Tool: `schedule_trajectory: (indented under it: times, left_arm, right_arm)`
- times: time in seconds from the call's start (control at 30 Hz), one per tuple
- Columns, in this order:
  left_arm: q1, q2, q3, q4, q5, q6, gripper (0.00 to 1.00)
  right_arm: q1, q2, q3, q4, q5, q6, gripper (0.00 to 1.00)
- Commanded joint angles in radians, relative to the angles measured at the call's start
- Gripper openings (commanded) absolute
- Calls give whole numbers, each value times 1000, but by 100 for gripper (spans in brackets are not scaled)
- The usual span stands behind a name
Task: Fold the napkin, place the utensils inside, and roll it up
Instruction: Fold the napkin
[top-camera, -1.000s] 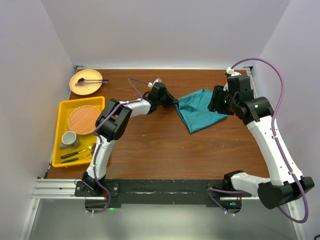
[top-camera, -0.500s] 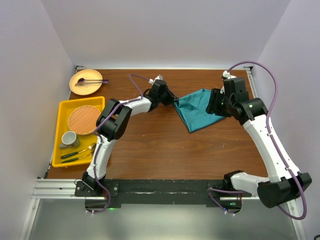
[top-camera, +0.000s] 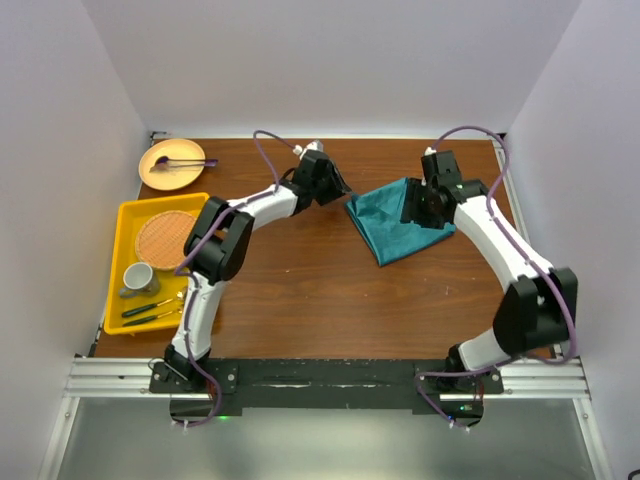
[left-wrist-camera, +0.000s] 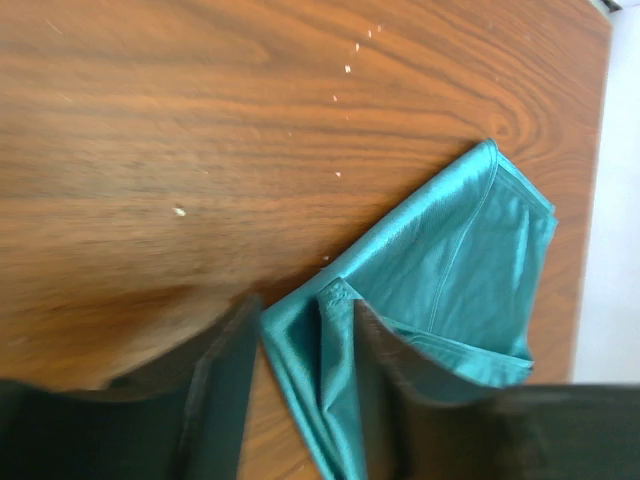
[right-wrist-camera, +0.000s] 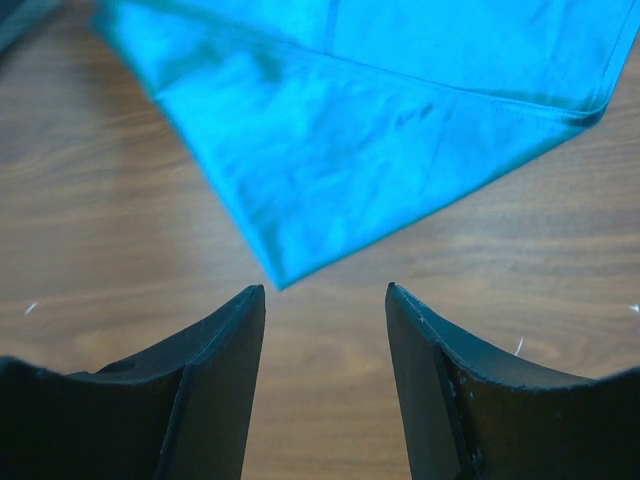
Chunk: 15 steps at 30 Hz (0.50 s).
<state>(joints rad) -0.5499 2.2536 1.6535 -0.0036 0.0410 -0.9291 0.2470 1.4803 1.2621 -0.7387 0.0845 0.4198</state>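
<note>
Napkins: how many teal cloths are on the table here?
1. The napkin lies folded on the far right part of the table. Its left corner sits between the open jaws of the left gripper, and the right gripper is at its right side. No other shows.

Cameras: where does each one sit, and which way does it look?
Top external: high behind the robot, looking down on the table; left arm and right arm show.
Left wrist: on the left arm, looking past the open left gripper at a napkin corner.
Right wrist: on the right arm, looking past the open right gripper at a napkin corner.
Shared: all see the napkin.
</note>
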Motion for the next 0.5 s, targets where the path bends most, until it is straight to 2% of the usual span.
schedule_trajectory:
  times: [0.0, 0.03, 0.17, 0.3, 0.47]
  left_arm:
    - [-12, -153, 35, -59, -115, 231, 56]
    - [-15, -155, 38, -70, -110, 246, 61]
    - [-19, -125, 45, -33, -47, 352, 65]
    - [-30, -11, 195, -125, 17, 461, 68]
    - [-81, 75, 298, -153, -38, 637, 69]
  right_arm:
    - [-77, 110, 45, 97, -12, 4, 56]
    - [-89, 129, 48, 104, -12, -1, 56]
    - [-166, 207, 51, 136, -35, -29, 54]
    - [-167, 222, 33, 174, -19, -33, 52]
    - [-198, 264, 7, 197, -14, -42, 50]
